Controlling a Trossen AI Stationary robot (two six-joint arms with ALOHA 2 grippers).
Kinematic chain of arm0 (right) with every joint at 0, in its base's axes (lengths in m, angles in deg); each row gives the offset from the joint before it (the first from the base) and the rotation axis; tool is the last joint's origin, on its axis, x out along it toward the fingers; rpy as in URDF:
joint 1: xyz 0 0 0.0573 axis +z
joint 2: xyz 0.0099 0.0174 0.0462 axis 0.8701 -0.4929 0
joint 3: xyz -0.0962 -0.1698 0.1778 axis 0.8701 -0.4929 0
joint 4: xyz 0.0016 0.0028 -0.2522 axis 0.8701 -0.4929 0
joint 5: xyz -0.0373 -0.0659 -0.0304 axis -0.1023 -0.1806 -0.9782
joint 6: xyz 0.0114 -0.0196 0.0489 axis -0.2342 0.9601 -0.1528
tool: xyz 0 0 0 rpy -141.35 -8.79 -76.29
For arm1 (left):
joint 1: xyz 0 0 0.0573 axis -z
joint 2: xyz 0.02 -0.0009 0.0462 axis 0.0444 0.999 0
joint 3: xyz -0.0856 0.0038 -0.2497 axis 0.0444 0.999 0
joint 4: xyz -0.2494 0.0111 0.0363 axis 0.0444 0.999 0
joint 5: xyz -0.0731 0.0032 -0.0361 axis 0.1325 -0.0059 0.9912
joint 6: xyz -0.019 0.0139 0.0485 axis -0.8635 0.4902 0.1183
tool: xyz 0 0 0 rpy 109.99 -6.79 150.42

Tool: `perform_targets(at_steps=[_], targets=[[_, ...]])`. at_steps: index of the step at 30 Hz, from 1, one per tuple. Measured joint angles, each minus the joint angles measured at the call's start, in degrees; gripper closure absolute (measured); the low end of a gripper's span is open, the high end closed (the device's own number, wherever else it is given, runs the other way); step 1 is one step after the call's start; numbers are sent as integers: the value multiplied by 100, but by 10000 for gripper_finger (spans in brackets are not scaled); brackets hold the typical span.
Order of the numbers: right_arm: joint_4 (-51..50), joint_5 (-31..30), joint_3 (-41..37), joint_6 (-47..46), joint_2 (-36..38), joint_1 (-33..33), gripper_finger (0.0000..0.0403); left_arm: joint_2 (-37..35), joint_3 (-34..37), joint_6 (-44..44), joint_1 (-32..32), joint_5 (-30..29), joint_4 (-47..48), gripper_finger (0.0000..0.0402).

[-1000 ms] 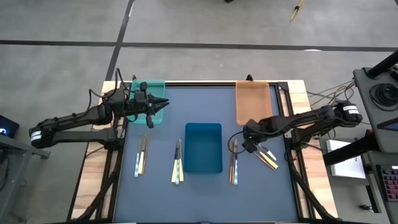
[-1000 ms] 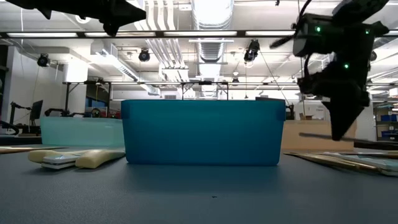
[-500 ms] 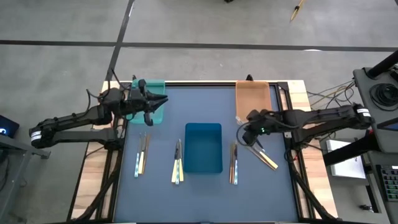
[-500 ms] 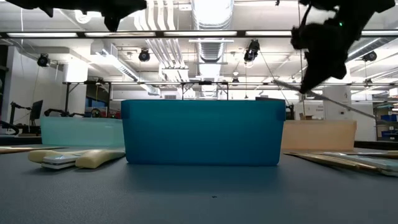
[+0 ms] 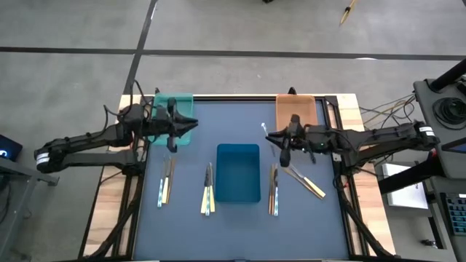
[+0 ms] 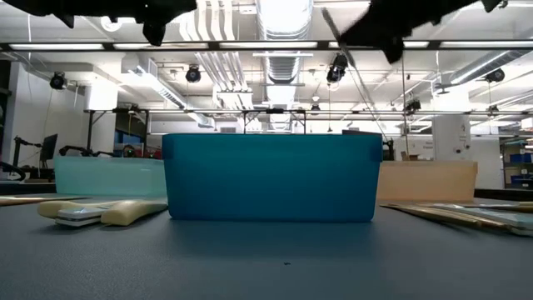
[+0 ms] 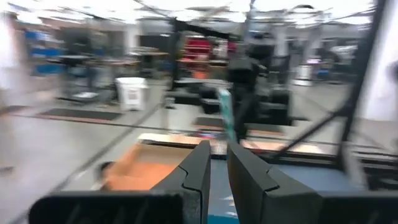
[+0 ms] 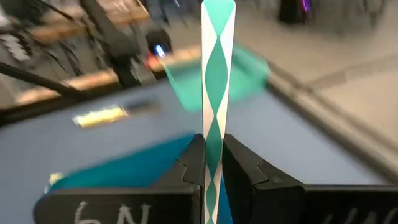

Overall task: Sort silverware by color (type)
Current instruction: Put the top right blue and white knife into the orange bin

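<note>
Trays (image 5: 238, 172) (teal (image 5: 175, 120), orange (image 5: 296, 116)) flank silverware (image 5: 274, 191).

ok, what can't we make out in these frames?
- Right end effector: grips a teal-and-white patterned utensil handle; its working end is hidden below the fingers.
- Left end effector: shut; the background is blurred.
- Low view: the blue rectangular tray hides the table behind; both arms are cut off at the top.

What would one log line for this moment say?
left gripper: shut, over teal tray | right gripper: shut on utensil, beside orange tray | blue tray: centre
</note>
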Motion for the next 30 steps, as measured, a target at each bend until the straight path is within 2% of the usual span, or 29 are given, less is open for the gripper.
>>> perform_targets(at_steps=[4, 10, 15, 19, 24, 26, 28, 30], targets=[[1486, 276, -200, 851, -222, 209, 380, 6, 330, -369, 174, 615, -761, 365], [3082, 630, -365, 1840, -677, 521, 380, 239, 1070, -904, 572, 636, -2682, 365], [4305, 410, -378, 2690, -1068, 711, 380, 573, 1363, -1082, 737, 630, -3732, 365], [5403, -745, -378, 3554, -1384, 706, 380, 786, 1385, -1155, 736, 580, -4048, 365], [7357, -3595, -378, 4789, -1958, 441, 380, 963, 1312, -1160, 736, 573, -4121, 365], [7833, -4560, -379, 5245, -2154, 185, 380, 1027, 1257, -1160, 736, 575, -4120, 365], [7876, -4943, -444, 5408, -2321, -93, 380, 1095, 1206, -1153, 736, 573, -4119, 365], [7848, -4972, -571, 5200, -2504, -365, 380, 1171, 1145, -1136, 736, 574, -4119, 365]])
